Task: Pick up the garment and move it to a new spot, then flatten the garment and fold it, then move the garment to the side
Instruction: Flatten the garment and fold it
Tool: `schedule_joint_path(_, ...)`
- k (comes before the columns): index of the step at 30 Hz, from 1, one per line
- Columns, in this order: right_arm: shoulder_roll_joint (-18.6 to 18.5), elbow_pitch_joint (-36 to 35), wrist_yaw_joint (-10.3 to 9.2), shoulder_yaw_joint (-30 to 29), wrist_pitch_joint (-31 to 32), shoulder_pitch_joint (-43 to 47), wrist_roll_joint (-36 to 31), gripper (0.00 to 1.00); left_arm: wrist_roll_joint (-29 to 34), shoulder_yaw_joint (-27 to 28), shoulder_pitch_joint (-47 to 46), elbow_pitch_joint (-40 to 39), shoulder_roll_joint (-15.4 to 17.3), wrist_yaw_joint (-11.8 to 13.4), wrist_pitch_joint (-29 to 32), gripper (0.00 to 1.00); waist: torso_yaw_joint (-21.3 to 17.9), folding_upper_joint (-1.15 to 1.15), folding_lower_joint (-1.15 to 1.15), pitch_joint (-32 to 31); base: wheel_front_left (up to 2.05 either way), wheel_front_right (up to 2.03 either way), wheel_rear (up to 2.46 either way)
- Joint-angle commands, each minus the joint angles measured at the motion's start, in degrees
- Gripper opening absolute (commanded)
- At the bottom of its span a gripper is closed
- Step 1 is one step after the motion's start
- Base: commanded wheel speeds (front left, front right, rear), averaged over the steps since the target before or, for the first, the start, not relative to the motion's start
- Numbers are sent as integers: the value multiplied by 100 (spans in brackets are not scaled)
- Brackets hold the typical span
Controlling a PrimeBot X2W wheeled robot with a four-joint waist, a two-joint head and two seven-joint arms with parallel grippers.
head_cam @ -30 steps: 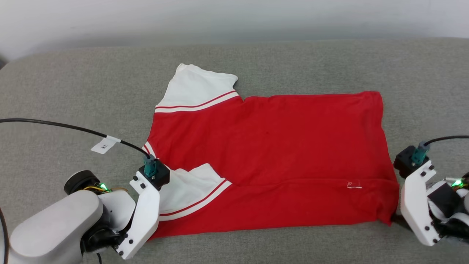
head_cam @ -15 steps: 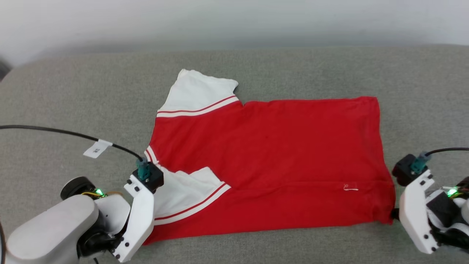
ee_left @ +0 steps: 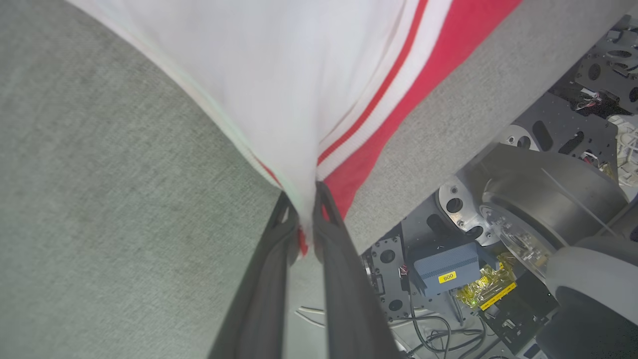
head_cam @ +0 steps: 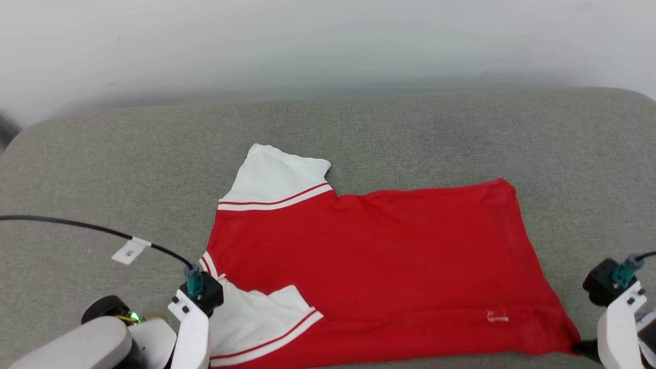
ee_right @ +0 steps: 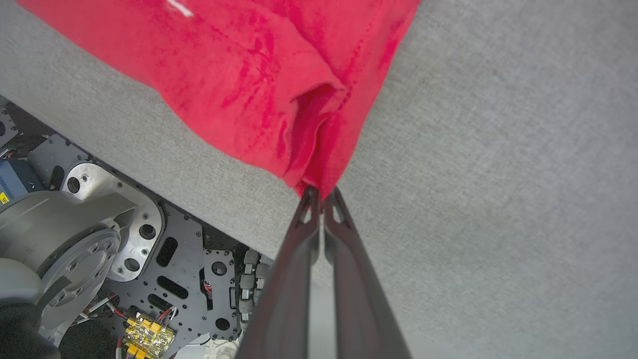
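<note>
Everything in the head view sits lower than a second ago, which is the camera tilting, though the shirt has also slid toward the near edge. The other change is on the right, where jaws that stood spread beside the hem are now pressed together on it. On the grey upholstered surface (head_cam: 102,169) the red T-shirt (head_cam: 369,256) lies lengthwise, neck end to the robot's left and hem to its right. One white sleeve is laid over its near edge and the other sticks out at the far side. This looks like a short tug at the two near corners. To do it well, both arms should pull together and level, keeping the cloth lightly taut between them so the edge neither sags nor twists. Pulling too far apart could slip a corner free. Both forearms reach in low from the near edge. The left gripper (ee_left: 304,234) pinches the near sleeve's edge, and the right gripper (ee_right: 321,192) pinches the bunched near hem corner.
</note>
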Motion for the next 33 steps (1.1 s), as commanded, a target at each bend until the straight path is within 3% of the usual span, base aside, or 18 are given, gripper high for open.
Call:
schedule_joint_path(1,-3,19,-4,-36,36,182,25,0,-23,-28,110,-4,-4,56,-12,0,-4,0,0,24,0,0,0)
schedule_joint_path(6,200,184,-4,-153,68,446,-101,0,-3,-66,197,75,-51,100,-89,0,-18,0,0,100,0,0,0)
schedule_joint_path(7,272,245,-4,-197,16,462,-138,15,26,-36,192,103,-71,116,-164,23,-17,0,0,104,0,0,0)
schedule_joint_path(8,333,287,-4,-243,-38,473,-189,67,89,3,168,127,-99,150,-267,100,-8,0,0,100,0,0,0)
schedule_joint_path(9,402,329,-3,-305,-114,495,-235,100,110,21,151,156,-125,150,-355,100,6,0,0,85,0,0,0)
schedule_joint_path(14,496,338,-3,-709,-572,623,-510,100,89,212,22,102,-5,161,-587,100,78,0,0,-91,0,0,0)
schedule_joint_path(21,622,83,-3,-1795,-1553,796,-1146,100,331,656,-250,-228,225,272,-1272,100,47,0,0,-255,0,0,0)
schedule_joint_path(27,1508,-253,-3,-3189,-2609,1050,-2196,100,1111,937,-668,112,32,554,-2218,100,-123,0,0,-152,0,0,0)
schedule_joint_path(33,2715,-922,-3,-4245,-3504,1465,-3250,100,1208,1135,-1315,833,-346,563,-2244,100,-324,0,0,242,0,0,0)
